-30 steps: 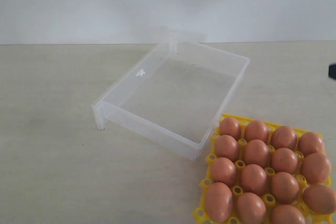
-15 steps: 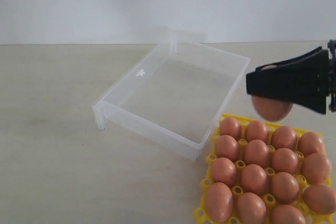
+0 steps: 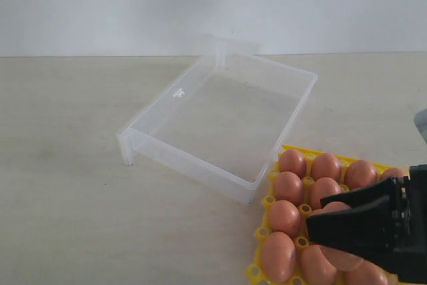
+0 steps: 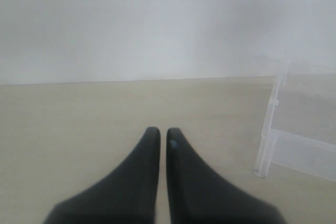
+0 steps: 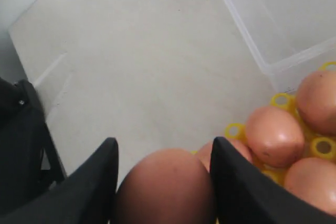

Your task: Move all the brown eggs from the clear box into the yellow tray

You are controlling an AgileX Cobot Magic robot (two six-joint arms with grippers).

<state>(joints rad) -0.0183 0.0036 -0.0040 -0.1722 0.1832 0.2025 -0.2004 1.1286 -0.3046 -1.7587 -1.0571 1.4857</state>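
The clear box [image 3: 227, 118] lies empty mid-table. Beside its near right corner sits the yellow tray [image 3: 307, 181], its cups filled with several brown eggs [image 3: 291, 163]. My right gripper [image 3: 317, 218] hangs low over the tray's front part, shut on one more brown egg [image 5: 165, 187] gripped between its black fingers [image 5: 241, 182]. In the right wrist view, tray eggs [image 5: 274, 135] and yellow knobs [image 5: 234, 129] lie just beyond the held egg. My left gripper [image 4: 163, 129] is shut and empty above bare table, with a corner of the clear box [image 4: 270, 129] off to its side.
The beige tabletop [image 3: 67, 165] stretches bare to the left of the box, up to a white wall [image 3: 200, 5] behind. A dark frame [image 5: 26, 145] stands at the table edge in the right wrist view.
My right gripper came in from the right with an egg, passed above the tray's far side, then dropped low over the tray's front. The left gripper's motion is not shown.
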